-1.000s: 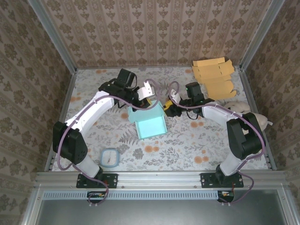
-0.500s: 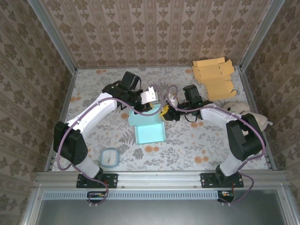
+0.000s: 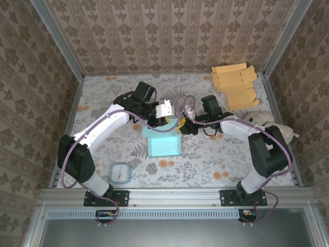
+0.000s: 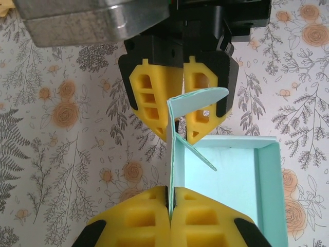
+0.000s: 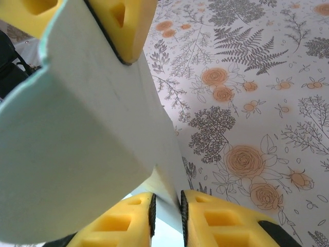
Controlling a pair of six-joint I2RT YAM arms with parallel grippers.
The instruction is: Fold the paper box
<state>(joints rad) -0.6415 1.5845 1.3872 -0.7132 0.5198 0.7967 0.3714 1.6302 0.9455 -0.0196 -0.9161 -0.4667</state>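
Note:
The paper box (image 3: 164,145) is light teal and lies open-topped in the middle of the floral table. My left gripper (image 3: 165,120) is at its far edge, and in the left wrist view this gripper (image 4: 170,199) is shut on the box's upright side wall (image 4: 171,170). My right gripper (image 3: 180,125) meets it from the right. It (image 4: 178,135) straddles a curled flap at the same wall's far end. In the right wrist view the right gripper (image 5: 167,205) is part open around the paper, and the box flap (image 5: 77,144) bulges in front of the lens.
Flat tan cardboard blanks (image 3: 234,85) lie at the back right corner. A cream plush toy (image 3: 263,121) sits by the right wall. A small blue-rimmed square dish (image 3: 120,173) rests near the front left. Papered walls enclose the table.
The right gripper has partly closed around the box flap. The left gripper has shifted right and nearer with the wall in its grip, and the box has settled lower and squarer on the table.

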